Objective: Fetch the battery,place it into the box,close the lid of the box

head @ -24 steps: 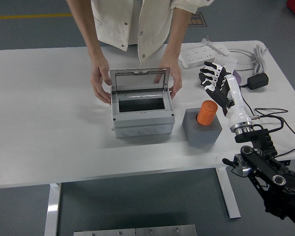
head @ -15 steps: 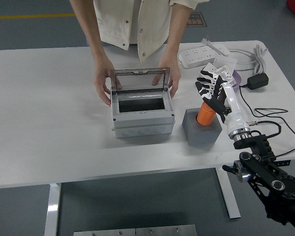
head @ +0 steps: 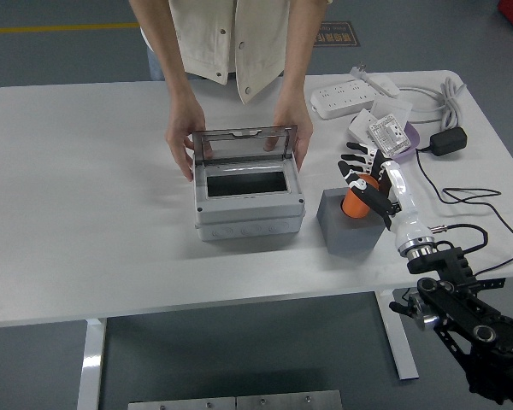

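We are curling our right hand [head: 365, 177] around the battery [head: 356, 198] at centre right; a loose grip risks dropping it.

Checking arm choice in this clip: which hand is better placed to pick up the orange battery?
The right hand. Its fingers are already at the orange battery, which stands upright in the grey holder; whether they grip yet is unclear. The left arm is out of view. A person's hands steady the open box.
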Controlling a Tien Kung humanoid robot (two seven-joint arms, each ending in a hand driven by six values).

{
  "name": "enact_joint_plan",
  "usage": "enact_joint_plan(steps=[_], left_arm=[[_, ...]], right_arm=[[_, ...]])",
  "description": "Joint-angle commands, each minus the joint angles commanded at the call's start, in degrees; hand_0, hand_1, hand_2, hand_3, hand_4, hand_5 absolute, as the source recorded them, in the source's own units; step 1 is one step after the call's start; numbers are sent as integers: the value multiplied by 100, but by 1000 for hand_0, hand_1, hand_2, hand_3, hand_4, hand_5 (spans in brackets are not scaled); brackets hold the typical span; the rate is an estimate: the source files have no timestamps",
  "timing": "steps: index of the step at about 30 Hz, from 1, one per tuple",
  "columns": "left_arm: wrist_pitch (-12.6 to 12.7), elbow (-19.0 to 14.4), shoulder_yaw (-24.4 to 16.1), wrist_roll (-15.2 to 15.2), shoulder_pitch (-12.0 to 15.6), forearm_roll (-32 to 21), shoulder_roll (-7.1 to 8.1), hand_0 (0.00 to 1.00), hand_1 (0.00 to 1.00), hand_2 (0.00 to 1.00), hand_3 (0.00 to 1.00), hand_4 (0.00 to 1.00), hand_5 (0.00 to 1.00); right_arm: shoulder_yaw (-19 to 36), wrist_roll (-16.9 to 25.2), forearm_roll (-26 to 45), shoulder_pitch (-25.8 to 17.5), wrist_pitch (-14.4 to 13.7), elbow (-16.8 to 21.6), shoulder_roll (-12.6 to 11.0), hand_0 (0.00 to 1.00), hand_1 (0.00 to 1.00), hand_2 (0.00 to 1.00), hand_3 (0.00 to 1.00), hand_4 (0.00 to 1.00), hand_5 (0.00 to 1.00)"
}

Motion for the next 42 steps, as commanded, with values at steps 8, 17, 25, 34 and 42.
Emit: enact_joint_plan(steps=[8, 17, 25, 34, 42], left_arm=[[4, 0, 56, -28, -32, -40, -4, 656, 741, 626, 560, 760, 312], [17, 0, 196, -59, -78, -176, 2, 656, 742, 625, 561, 762, 307], [25, 0, 219, -69, -97, -184, 5, 656, 743, 624, 562, 763, 290], [31, 0, 223, -64, -106, -171, -17, 655, 743, 624, 562, 764, 288], [43, 0, 270, -86, -111, -209, -10, 655, 743, 622, 559, 771, 282]], right_arm=[[-61, -13, -33, -36, -25, -58, -28, 583, 627, 678, 767, 830, 438], [-148, -44, -191, -34, -227, -103, -35, 575, 622, 664, 751, 824, 416], [-239, -54, -172, -19, -261, -197, -28, 606, 547, 549, 585, 514, 72], [-370, 23, 153, 17, -209, -157, -44, 621, 546, 546, 581, 497, 28], [-400, 64, 316, 40, -221, -97, -46, 621, 546, 545, 584, 529, 26]])
